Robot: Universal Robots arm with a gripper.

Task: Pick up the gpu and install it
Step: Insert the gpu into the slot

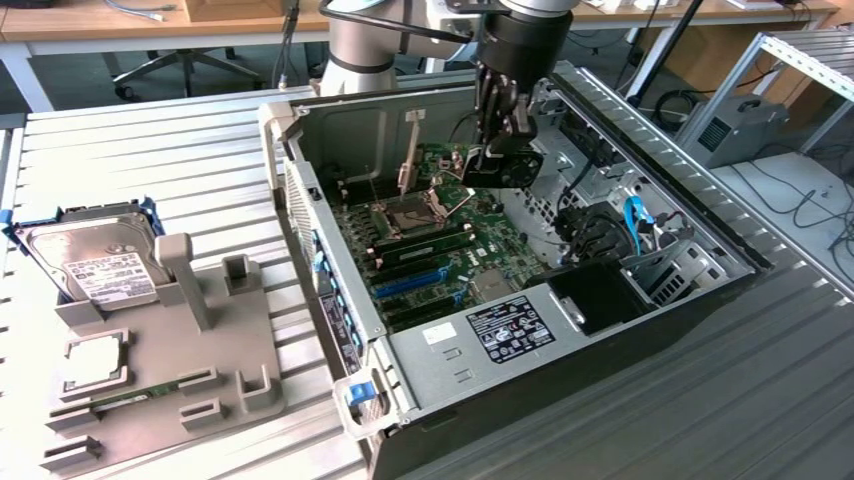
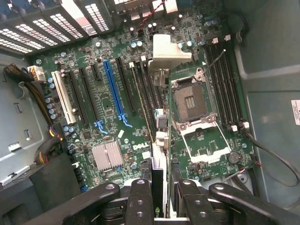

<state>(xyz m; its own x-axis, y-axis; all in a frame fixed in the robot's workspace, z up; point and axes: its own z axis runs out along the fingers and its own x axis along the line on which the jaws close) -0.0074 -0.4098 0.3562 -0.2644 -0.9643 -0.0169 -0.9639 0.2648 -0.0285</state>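
The gpu (image 1: 509, 168) hangs inside the open computer case (image 1: 320, 290), above the motherboard (image 1: 427, 250); its black round fan shroud faces the exterior camera. My gripper (image 1: 505, 135) is shut on it from above. In the wrist view the gpu (image 2: 160, 154) shows edge-on between my fingers (image 2: 140, 204), with its silver end bracket (image 2: 168, 51) at the far end. The card hovers over the memory slots beside the open processor socket (image 2: 192, 101), apart from the long blue slot (image 2: 115, 91).
A silver hard drive (image 1: 94, 262) leans in a grey holder tray (image 1: 200, 330) at the exterior view's left, with a processor (image 1: 91, 362) and a memory stick (image 1: 134, 392) on it. Cables (image 2: 44, 140) and a black power supply (image 1: 607, 295) line the case.
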